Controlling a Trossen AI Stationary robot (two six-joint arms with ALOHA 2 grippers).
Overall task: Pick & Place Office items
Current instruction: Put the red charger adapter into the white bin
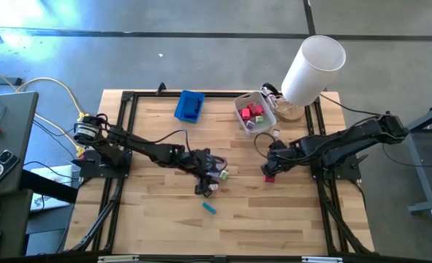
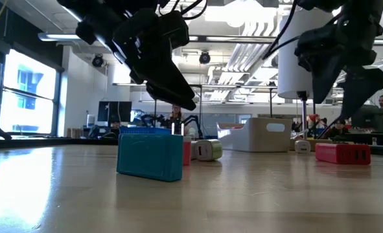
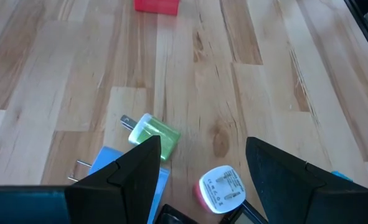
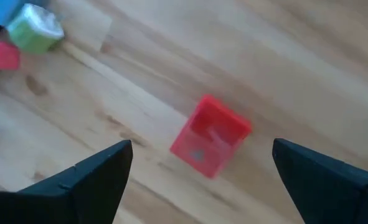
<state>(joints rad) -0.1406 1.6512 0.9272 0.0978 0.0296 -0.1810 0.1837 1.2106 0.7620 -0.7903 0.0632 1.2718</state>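
My left gripper (image 1: 207, 179) (image 3: 202, 142) hovers open over a small cluster on the wood. The cluster is a green plug-like piece (image 3: 154, 135) (image 1: 223, 174), a white-faced pink round piece (image 3: 221, 188) and a blue piece (image 3: 109, 165). My right gripper (image 1: 269, 169) (image 4: 202, 145) is open well above a red block (image 4: 210, 143) (image 1: 269, 177) (image 2: 343, 153), which lies flat on the table with one finger lined up above either side of it. A teal block (image 1: 209, 208) (image 2: 150, 155) lies alone toward the near edge.
A translucent white bin (image 1: 264, 120) near the far edge holds red, pink and purple pieces. A blue tray (image 1: 190, 106) sits left of it. A tall white cylinder (image 1: 314, 66) stands at the far right corner. Bare wood shows along the near side. People show in the room behind the table.
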